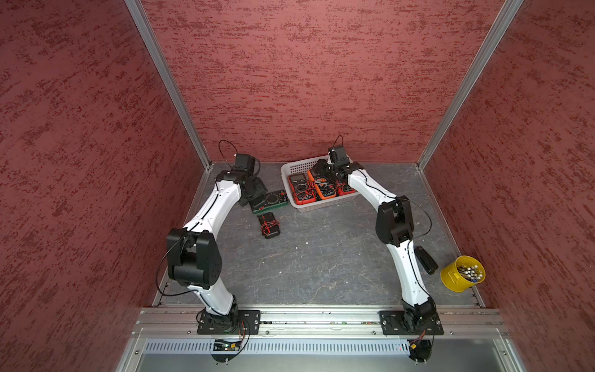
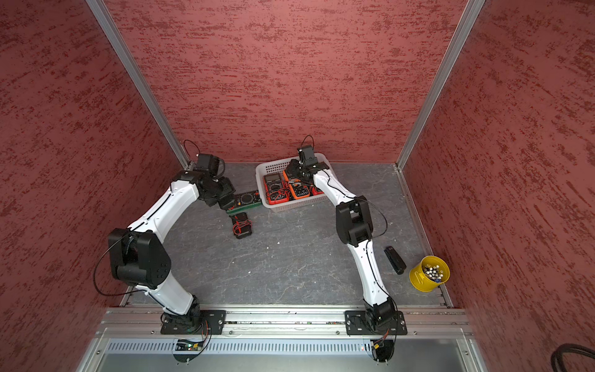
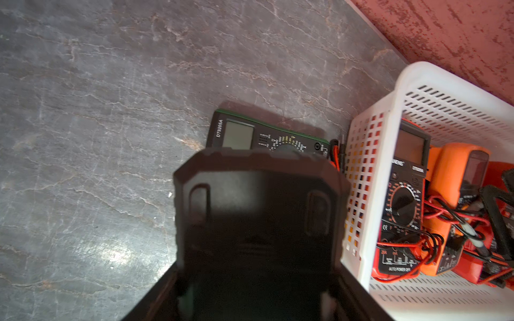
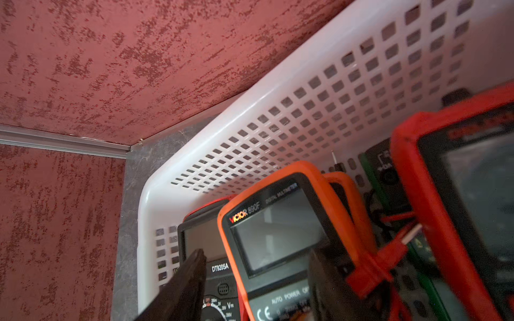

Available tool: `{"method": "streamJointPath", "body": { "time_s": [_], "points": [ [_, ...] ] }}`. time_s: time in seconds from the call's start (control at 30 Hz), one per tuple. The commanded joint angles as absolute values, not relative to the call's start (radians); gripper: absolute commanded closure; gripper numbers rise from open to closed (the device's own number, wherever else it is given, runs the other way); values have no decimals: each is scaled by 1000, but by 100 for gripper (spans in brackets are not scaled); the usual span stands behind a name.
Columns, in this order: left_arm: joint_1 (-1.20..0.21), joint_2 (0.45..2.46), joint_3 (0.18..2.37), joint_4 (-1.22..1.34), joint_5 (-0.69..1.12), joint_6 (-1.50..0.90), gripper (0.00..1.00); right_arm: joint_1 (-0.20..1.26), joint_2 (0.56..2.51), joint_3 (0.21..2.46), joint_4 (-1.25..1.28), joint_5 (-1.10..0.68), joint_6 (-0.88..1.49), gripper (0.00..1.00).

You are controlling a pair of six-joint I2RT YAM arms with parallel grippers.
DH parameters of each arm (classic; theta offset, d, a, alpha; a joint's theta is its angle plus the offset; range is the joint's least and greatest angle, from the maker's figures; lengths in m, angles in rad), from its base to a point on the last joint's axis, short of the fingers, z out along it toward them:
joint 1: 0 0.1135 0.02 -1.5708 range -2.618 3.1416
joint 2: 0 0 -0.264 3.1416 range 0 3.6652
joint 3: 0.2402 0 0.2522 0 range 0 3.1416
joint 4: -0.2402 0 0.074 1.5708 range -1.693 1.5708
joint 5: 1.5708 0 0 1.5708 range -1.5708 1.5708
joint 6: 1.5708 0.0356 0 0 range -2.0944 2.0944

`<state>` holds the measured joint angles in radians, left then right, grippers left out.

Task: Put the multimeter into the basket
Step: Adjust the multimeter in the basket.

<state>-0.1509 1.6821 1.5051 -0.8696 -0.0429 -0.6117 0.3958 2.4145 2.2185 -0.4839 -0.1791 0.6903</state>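
Left tool (image 1: 255, 194) clamps a black multimeter (image 3: 256, 216) across its sides. It is probably stiff, slick and weighty, so grip mid-body. Right tool (image 4: 256, 253) stands half-open astride an orange meter (image 4: 267, 211) in the basket (image 4: 264, 97).

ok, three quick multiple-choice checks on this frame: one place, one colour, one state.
1. The right gripper is: A) over bare table at the front B) over the basket C) against a side wall.
2. The round cup is: A) blue B) yellow C) white.
3. The green multimeter lies: A) display up B) display down C) on end.

Key:
1 B: the right wrist view shows its jaws either side of an orange multimeter, inside the basket's walls.
2 B: both top views show it yellow.
3 A: the left wrist view shows its screen and dial markings facing up.
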Motion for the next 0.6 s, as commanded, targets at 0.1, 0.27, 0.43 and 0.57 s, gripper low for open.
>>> {"method": "streamJointPath", "body": {
  "time_s": [0.1,0.27,0.43,0.57],
  "points": [
    [-244,1732,1670,-827,-3,-588,95,397,2286,2264,-567,-148,578,24],
    [-307,1829,1788,-789,14,-582,95,380,2208,2229,-623,-93,557,6],
    [-342,1938,1881,-741,-7,-551,95,337,2120,2111,-616,-78,581,1],
    [-359,2040,1970,-744,-23,-531,96,304,2041,1993,-570,-84,585,1]
  ]
}}
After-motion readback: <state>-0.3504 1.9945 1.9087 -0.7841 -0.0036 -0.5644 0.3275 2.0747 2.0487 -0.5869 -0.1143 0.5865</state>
